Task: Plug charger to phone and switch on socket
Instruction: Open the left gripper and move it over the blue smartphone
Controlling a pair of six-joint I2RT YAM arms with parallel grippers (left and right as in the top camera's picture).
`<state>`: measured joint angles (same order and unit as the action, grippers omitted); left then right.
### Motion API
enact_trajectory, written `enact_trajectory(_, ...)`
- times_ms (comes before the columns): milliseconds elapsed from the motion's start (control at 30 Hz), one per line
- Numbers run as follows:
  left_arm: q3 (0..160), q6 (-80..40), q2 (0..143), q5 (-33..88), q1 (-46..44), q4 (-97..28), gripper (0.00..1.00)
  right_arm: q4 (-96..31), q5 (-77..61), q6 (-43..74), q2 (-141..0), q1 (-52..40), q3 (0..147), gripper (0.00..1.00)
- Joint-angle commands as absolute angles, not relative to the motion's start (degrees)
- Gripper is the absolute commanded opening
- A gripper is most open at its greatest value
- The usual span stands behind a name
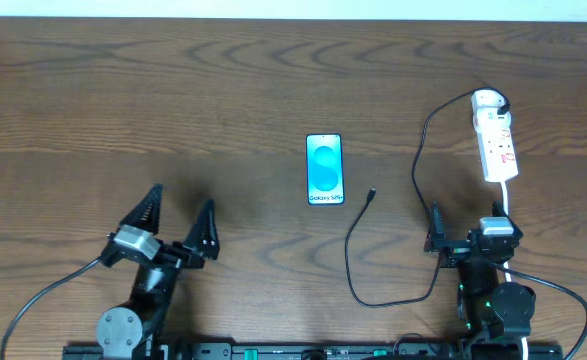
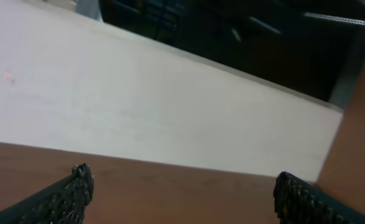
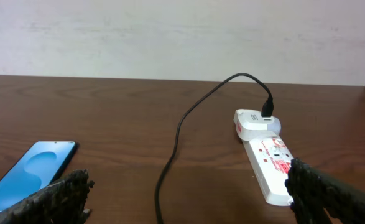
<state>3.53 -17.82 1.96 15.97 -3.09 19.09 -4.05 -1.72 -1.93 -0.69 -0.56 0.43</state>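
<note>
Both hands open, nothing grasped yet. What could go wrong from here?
The charger's plug tip is small and lies flat on the table, so a pinch may slip or grab it askew. The phone lies loose; pushing the tip in may slide it instead of seating. The cable loops just beside the right hand, which may snag it and tug the socket.
</note>
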Motion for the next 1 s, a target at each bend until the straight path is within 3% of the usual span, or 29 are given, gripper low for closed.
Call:
enact_trajectory(0, 9.9, -17.8, 5.1, 13.0, -2.9, 17.4, 0.94, -4.3, -1.7, -2.2, -0.6, -0.8, 0.3, 0.99)
enact_trajectory(233, 28.7, -12.4, 22.5, 13.0, -2.9, -1.4, 0.94, -4.3, -1.7, -2.2, -0.6, -0.8, 0.3, 0.99)
enact_trajectory(433, 54.3, -11.1, 44.7, 13.4, -2.9, -32.0, 0.94, -4.3, -1.7, -2.2, -0.6, -0.8, 0.3, 0.99)
enact_trajectory(533, 65.0, -10.5, 54.2, 21.4, -2.9, -42.8, 0.94, -4.3, -1.7, -2.2, -0.6, -0.8, 0.3, 0.99)
enact_trajectory(700, 70.2, -10.6, 62.4, 37.8, -2.9, -45.4, 0.94, -4.3, -1.7, -2.2, -0.6, -0.8, 0.3, 0.99)
enact_trajectory(967, 72.9, -16.2, 69.8, 35.6, -5.3, -49.7, 0.94, -4.3, -1.7, -2.2, -0.6, -0.8, 0.3, 0.99)
